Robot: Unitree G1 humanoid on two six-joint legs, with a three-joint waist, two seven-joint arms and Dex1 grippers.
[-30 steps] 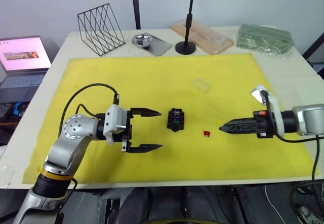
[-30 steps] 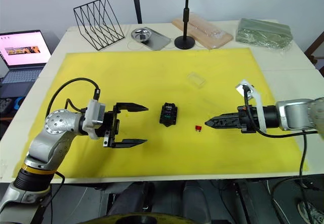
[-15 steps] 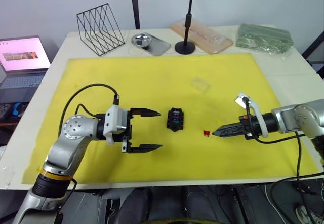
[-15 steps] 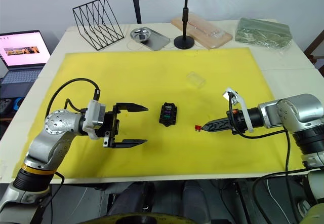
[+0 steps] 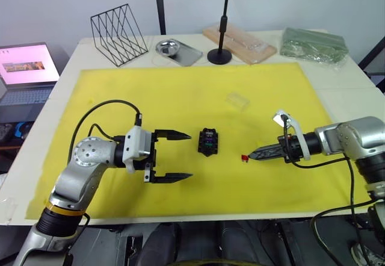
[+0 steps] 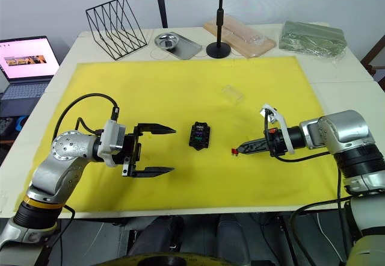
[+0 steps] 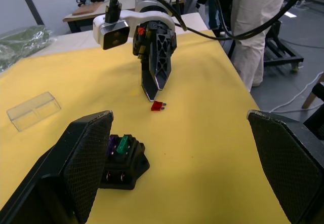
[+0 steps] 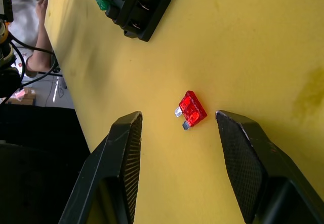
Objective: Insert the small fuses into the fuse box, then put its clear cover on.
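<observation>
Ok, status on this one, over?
Left gripper open, short of the fuse box. Right gripper open around the red fuse on the mat. Cover off. Nothing blocking.

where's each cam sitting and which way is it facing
Left and right eye views: on the head, looking down over the yellow mat; both arms show.
Left wrist view: along the open left gripper toward the fuse box and right gripper.
Right wrist view: down between its open fingers at the red fuse.
All share fuse and box.
</observation>
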